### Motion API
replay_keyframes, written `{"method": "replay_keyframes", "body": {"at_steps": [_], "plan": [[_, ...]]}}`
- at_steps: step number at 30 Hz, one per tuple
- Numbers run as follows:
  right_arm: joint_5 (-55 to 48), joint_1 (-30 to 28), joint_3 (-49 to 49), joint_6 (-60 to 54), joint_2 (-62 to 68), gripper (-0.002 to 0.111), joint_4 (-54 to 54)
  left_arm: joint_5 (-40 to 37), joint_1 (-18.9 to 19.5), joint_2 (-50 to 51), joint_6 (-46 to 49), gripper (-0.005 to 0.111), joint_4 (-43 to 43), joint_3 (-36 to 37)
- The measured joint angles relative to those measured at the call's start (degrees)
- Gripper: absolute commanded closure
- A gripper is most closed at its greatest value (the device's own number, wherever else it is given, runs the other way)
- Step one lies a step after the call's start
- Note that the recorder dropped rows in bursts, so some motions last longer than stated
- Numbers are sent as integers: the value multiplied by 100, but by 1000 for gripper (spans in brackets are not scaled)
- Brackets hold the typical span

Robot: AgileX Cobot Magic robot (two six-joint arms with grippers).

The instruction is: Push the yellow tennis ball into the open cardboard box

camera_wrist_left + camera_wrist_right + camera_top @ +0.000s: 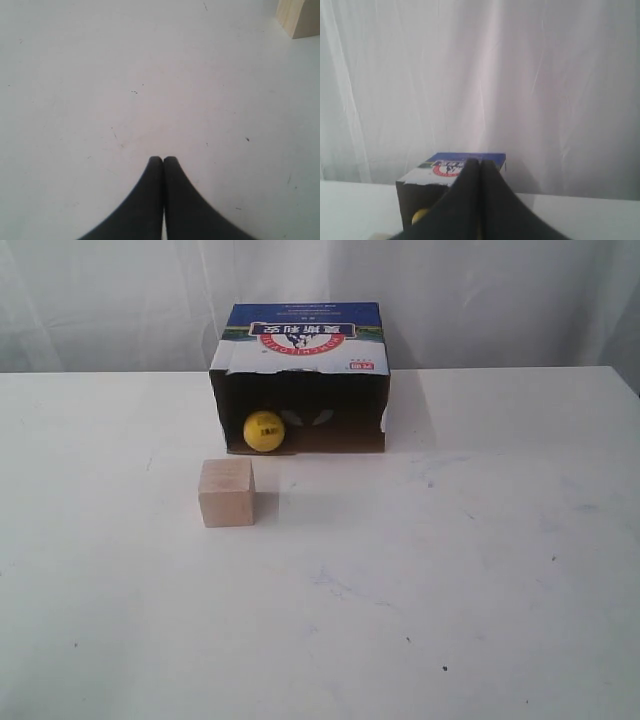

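Yellow tennis ball [264, 431] rests just inside the open cardboard box [300, 320] mouth, so the push seems complete; left gripper [163, 159] and right gripper [479, 162] are pinched shut, empty, apart from it.

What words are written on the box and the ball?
"莫斯利安" (seemingly, upside down): blue banner on top of the box.
Small red tag and thin print on the box top: too small to read.
Dark mark on the ball: too blurred to read.
Cube: no text.
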State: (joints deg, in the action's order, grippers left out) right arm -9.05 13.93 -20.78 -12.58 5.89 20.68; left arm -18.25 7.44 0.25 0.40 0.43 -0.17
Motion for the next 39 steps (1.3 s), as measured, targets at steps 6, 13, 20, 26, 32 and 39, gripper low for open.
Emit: {"method": "replay_keyframes", "body": {"at_steps": [6, 13, 20, 26, 32, 39], "plan": [[205, 0, 238, -12, -48, 108, 21, 0, 0, 0, 0, 107, 0, 0], [655, 0, 552, -24, 448, 108, 21, 0, 0, 0, 0, 107, 0, 0], [1120, 0, 602, 7, 1314, 108, 21, 0, 0, 0, 0, 107, 0, 0], [1167, 0, 602, 300, 1966, 108, 21, 0, 0, 0, 0, 107, 0, 0], [1196, 0, 602, 250, 2003, 108, 21, 0, 0, 0, 0, 107, 0, 0], [1618, -34, 602, 238, 1955, 108, 21, 0, 0, 0, 0, 107, 0, 0]]}}
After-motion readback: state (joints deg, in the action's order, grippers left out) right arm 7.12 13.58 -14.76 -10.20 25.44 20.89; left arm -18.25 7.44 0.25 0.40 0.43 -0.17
